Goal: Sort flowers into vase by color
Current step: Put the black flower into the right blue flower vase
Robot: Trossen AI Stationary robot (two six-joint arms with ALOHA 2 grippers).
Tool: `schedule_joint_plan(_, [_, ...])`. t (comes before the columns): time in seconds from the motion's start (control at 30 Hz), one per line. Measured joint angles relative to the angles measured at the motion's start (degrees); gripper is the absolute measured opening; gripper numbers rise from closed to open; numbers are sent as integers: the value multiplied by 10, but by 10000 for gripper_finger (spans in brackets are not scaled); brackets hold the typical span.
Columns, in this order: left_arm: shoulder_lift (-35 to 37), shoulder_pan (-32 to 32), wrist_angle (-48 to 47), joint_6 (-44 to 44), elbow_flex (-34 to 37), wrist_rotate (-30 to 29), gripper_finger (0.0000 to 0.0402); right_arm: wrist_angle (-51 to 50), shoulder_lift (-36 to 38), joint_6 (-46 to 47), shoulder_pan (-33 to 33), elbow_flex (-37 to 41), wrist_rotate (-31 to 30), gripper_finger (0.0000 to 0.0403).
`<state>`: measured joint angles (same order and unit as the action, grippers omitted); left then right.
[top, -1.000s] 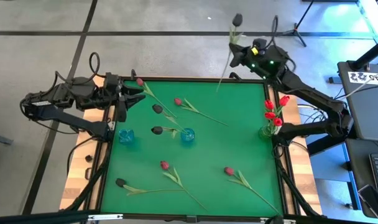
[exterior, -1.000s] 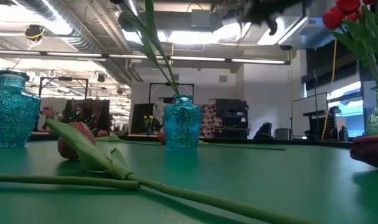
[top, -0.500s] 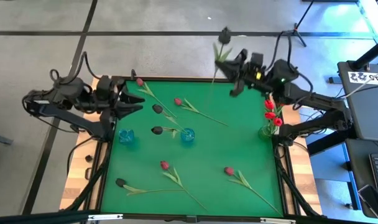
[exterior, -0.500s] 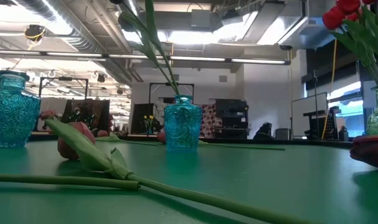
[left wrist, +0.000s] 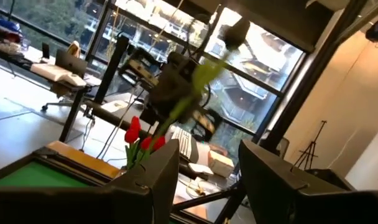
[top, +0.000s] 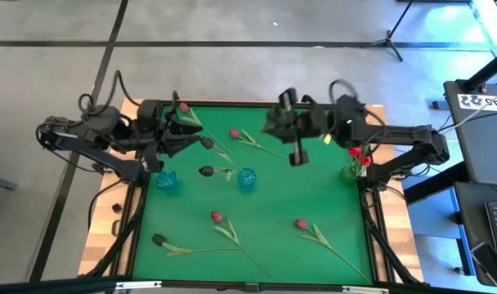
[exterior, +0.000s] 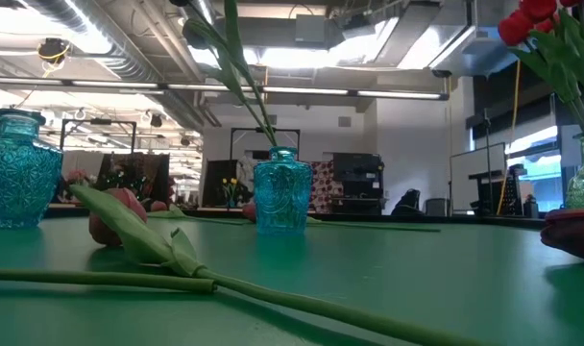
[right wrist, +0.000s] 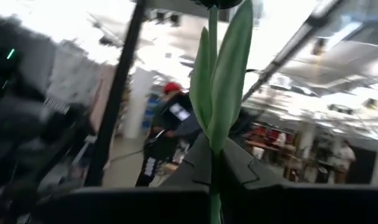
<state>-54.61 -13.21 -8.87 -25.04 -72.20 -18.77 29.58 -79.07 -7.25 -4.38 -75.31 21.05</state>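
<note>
Red tulips (top: 356, 151) already stand in the vase (top: 349, 172) at the tabletop's right edge. The right tool (top: 296, 139), clenched on a black tulip (right wrist: 221, 87), hangs over the far middle; the left tool (top: 185, 135) hovers released far-left. Five flowers lie unsorted

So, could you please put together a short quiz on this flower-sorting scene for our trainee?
1. True or false: the right gripper has its fingers shut on a tulip.
2. The flowers in the vase at the table's right edge are: A red, B black, C yellow.
3. How many blue vases stand on the table?

Key: 1 true; 2 A; 3 two.
</note>
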Motion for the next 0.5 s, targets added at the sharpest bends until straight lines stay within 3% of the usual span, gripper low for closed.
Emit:
schedule_joint_plan(0.2, [-23,-13,12,8,0,1,168,-9,-32,-65,36,1,-2,5])
schedule_joint_plan(0.37, [-16,-37,-6,12,0,2,169,-38,-42,-166,61,0,-98,4])
schedule_joint_plan(0.5, [-5,-68,-65,-13,0,-2,169,-40,-63,-185,59,1,-115,3])
